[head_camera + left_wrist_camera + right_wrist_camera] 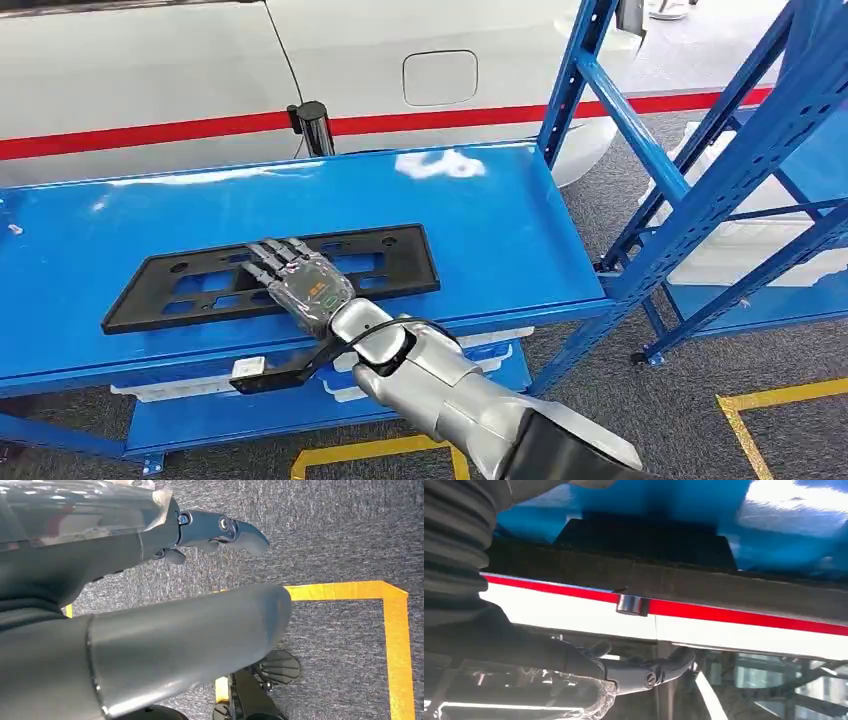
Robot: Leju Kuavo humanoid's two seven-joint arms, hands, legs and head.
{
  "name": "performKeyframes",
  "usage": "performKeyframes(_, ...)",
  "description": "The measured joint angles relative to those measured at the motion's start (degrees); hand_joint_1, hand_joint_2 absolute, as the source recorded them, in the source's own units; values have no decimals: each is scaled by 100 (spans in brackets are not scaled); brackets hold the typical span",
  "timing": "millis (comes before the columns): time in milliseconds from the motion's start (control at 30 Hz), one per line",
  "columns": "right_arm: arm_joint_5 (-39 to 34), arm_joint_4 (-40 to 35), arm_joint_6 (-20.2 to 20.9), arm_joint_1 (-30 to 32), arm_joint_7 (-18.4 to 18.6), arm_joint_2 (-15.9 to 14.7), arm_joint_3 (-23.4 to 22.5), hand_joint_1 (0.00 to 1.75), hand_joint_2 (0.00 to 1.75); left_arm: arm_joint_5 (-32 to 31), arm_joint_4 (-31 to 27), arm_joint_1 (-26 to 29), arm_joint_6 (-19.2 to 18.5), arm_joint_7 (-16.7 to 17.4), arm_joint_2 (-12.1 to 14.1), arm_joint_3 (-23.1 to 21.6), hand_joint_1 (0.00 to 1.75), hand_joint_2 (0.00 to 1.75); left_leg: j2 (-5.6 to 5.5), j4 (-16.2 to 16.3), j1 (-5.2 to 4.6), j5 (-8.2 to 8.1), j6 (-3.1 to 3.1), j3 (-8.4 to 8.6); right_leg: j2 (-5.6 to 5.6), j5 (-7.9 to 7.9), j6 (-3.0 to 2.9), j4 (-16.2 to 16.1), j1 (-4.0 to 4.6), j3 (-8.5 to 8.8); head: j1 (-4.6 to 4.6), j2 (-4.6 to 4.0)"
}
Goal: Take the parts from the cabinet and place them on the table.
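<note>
Plate (390, 262), flat, stiff, light plastic on the shelf (520, 230); right robot hand (300, 283) rests over it, grasp unclear; take its near edge.

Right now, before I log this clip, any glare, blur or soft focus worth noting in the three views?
Head view: sharp overall, with a white glare patch on the blue table near its far edge. Left wrist view: the near left hand is soft, the carpet crisp. Right wrist view: upside down, the black part dark and blurred, glare on the blue surface, the right hand in shade.
</note>
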Motion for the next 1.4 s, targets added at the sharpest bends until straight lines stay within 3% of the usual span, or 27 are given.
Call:
performKeyframes(333,-199,319,149,-245,640,0,127,0,175,-15,0,-2,55,0,-22,26,0,0,0,0,-2,0,0,16,0,0,0,0,0,16,0,0)
performKeyframes(367,-221,341,164,-263,640,0,131,9,175,-17,0,-2,61,0,-24,26,0,0,0,0,-2,0,0,19,0,0,0,0,0,18,0,0)
performKeyframes(400,-236,363,177,-276,640,0,142,44,175,-17,0,-2,66,0,-26,26,0,0,0,0,-2,0,0,21,0,0,0,0,0,21,0,0)
performKeyframes(467,-253,393,223,-287,640,2,177,82,175,-17,0,-2,70,0,-31,26,0,0,0,0,-1,0,-1,25,0,0,0,0,0,25,0,0)
performKeyframes(533,-258,422,249,-285,640,2,218,82,175,-22,0,-2,83,0,-35,26,0,0,0,0,-1,0,-1,25,0,0,0,0,0,24,0,0)
performKeyframes(567,-258,435,265,-285,640,2,227,126,175,-28,0,-2,85,0,-37,26,0,0,0,0,-1,0,-1,25,0,0,0,0,0,24,0,0)
performKeyframes(600,-258,448,273,-285,640,2,234,136,175,-35,0,-2,87,0,-37,26,0,0,0,0,-1,0,-1,25,0,0,0,0,0,25,0,0)
performKeyframes(733,-277,505,291,-272,640,2,269,148,175,-39,0,-2,103,0,-42,26,0,0,0,0,0,0,-1,25,0,0,0,0,0,24,0,0)
performKeyframes(1200,-315,601,212,-350,636,0,365,141,175,-105,0,-9,118,31,-72,26,0,0,0,0,-1,-1,-2,26,0,-2,-1,0,0,26,0,0)
performKeyframes(1267,-315,605,212,-358,634,2,365,150,175,-105,0,-9,118,31,-74,26,0,0,0,0,-1,-1,-2,26,0,-1,-1,0,0,27,0,0)
performKeyframes(1400,-293,612,162,-364,634,2,385,152,175,-111,0,-9,118,31,-77,26,0,0,-1,0,-1,-1,-2,27,0,-1,-1,0,0,27,0,0)
